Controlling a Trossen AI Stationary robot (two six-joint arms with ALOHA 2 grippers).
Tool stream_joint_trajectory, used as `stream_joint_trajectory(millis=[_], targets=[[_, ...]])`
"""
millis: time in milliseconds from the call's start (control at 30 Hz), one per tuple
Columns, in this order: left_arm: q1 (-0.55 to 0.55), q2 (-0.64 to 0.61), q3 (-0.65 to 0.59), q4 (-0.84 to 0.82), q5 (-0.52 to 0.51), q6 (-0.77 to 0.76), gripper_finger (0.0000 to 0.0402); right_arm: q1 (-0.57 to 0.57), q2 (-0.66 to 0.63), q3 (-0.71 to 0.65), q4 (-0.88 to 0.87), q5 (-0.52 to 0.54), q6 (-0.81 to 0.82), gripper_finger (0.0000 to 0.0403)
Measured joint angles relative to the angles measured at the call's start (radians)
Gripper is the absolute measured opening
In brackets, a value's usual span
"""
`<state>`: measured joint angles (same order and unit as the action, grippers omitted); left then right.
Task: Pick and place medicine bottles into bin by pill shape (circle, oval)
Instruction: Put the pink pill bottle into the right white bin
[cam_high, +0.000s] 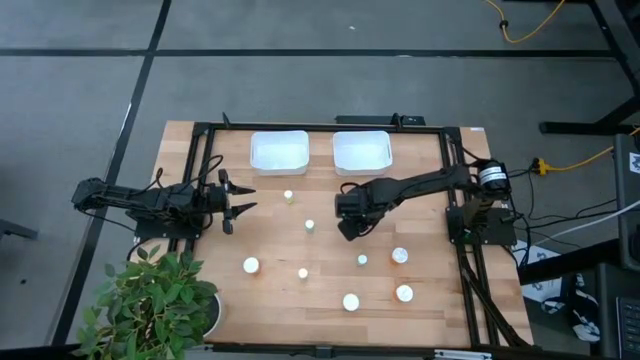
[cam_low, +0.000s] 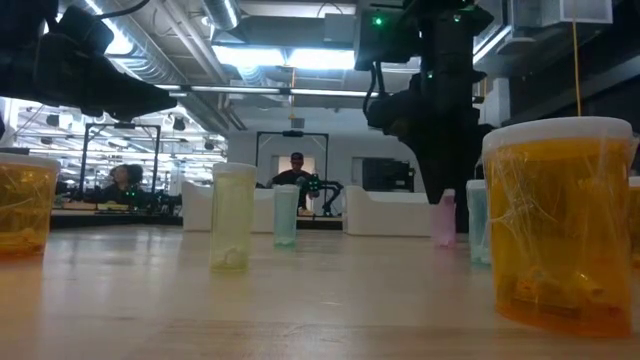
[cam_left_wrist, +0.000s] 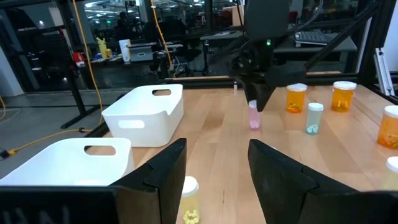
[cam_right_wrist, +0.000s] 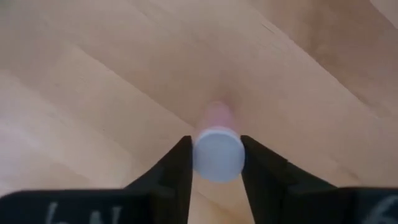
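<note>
Several small white-capped medicine bottles stand on the wooden table (cam_high: 270, 300), such as a pale one (cam_high: 309, 226) and an orange one (cam_low: 560, 225). A pink bottle (cam_left_wrist: 254, 117) stands upright at mid-table, right of centre. My right gripper (cam_high: 347, 232) points down over it and is shut on its top; in the high view the gripper hides it. My left gripper (cam_high: 240, 200) waits open and level near the table's left side, touching nothing. Two white bins (cam_high: 279, 152) (cam_high: 361, 152) sit side by side at the far edge. My right gripper pinches the pink bottle's round white cap (cam_right_wrist: 202, 155) between its two fingers (cam_right_wrist: 177, 168), one on each side of the cap. The fingers come from above, pointing down. The bottle stays upright below them, its pink body (cam_low: 444, 220) reaching down to the table top.
Other bottles stand near the pink one: a pale blue one (cam_left_wrist: 314, 118) and two orange ones (cam_left_wrist: 296, 98) (cam_left_wrist: 343, 96) toward the right and near side. A potted plant (cam_high: 150, 305) covers the near left corner. A black frame (cam_high: 455, 180) borders the table.
</note>
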<state>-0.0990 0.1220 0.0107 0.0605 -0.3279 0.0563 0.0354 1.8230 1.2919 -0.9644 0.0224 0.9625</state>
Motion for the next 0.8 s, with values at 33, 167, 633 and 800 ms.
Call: stream_joint_trajectory(millis=[33, 167, 633, 800], targets=[[0.0, 0.0, 0.0, 0.0, 0.0, 0.0, 0.0166, -0.006, -0.002, 0.015, -0.015, 0.001, -0.013, 0.0113], [0.0, 0.0, 0.0, 0.0, 0.0, 0.0, 0.0166, -0.04, -0.006, 0.123, -0.105, 0.014, -0.107, 0.0119], [0.0, 0.0, 0.0, 0.0, 0.0, 0.0, 0.0166, -0.338, -0.008, 0.477, -0.176, 0.194, -0.475, 0.0118], [0.0, 0.0, 0.0, 0.0, 0.0, 0.0, 0.0166, -0.468, 0.009, 0.422, -0.127, 0.13, -0.5, 0.0119]])
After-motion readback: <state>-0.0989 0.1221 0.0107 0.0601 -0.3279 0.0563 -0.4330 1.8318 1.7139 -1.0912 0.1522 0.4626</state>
